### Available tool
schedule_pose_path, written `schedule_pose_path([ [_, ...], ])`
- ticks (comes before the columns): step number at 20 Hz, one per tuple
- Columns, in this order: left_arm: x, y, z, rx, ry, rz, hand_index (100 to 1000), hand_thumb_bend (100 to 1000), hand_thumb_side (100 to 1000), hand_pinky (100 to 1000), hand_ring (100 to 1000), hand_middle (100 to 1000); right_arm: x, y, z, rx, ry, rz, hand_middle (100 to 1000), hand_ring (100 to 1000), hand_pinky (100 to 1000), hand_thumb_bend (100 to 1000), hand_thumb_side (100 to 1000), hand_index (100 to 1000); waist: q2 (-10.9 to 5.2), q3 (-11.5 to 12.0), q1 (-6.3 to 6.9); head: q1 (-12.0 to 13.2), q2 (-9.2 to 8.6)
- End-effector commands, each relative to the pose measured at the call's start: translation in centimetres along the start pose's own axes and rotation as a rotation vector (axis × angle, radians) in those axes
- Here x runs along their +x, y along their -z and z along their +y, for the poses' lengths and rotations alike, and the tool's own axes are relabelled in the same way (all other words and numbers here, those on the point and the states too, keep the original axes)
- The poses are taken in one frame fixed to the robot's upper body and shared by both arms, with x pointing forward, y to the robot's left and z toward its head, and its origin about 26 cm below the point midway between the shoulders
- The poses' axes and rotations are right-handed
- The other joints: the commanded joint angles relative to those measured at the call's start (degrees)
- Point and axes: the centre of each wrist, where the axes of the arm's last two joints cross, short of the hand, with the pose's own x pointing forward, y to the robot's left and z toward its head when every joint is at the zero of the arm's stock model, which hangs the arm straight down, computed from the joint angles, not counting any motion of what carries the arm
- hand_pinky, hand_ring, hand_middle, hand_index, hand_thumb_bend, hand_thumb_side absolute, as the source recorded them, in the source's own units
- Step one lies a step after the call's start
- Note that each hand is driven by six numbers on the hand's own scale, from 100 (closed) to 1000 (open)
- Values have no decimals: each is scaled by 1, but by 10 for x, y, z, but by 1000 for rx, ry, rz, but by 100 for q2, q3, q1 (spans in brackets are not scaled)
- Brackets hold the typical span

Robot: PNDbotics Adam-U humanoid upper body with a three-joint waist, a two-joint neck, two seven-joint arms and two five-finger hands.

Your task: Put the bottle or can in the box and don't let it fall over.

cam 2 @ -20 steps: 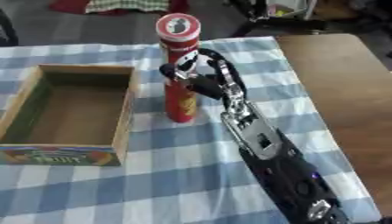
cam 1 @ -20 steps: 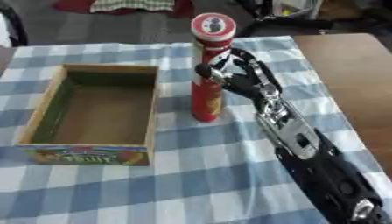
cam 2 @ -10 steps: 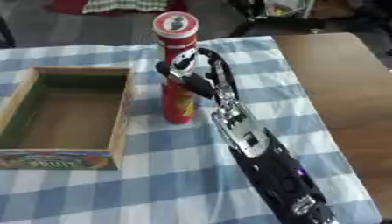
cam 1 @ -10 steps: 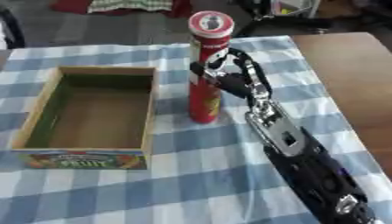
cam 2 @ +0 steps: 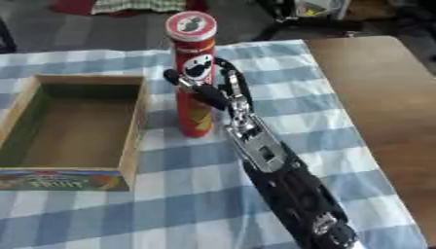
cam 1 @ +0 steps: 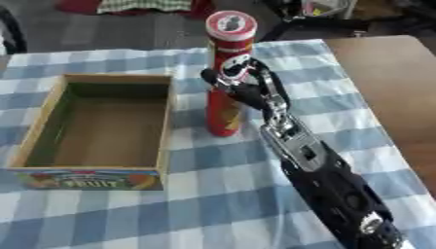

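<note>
Upright on the blue-checked tablecloth, the tall red can stands just outside the box's right wall, at about 3 o'clock from the open wooden box. Entering from 5 o'clock, the robot's right hand has its fingers and thumb open at the can's middle. The box holds nothing and shows a colourful fruit label on its near side. Bare wooden table shows at 2 o'clock.
</note>
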Motion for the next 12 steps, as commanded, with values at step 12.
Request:
schedule_pose_path([
  [12, 8, 5, -2, -22, 0, -30, 795, 401, 602, 1000, 897, 872, 12, 7, 0, -24, 53, -61, 968, 1000, 902, 1000, 486, 887, -6, 16, 27, -78, -160],
])
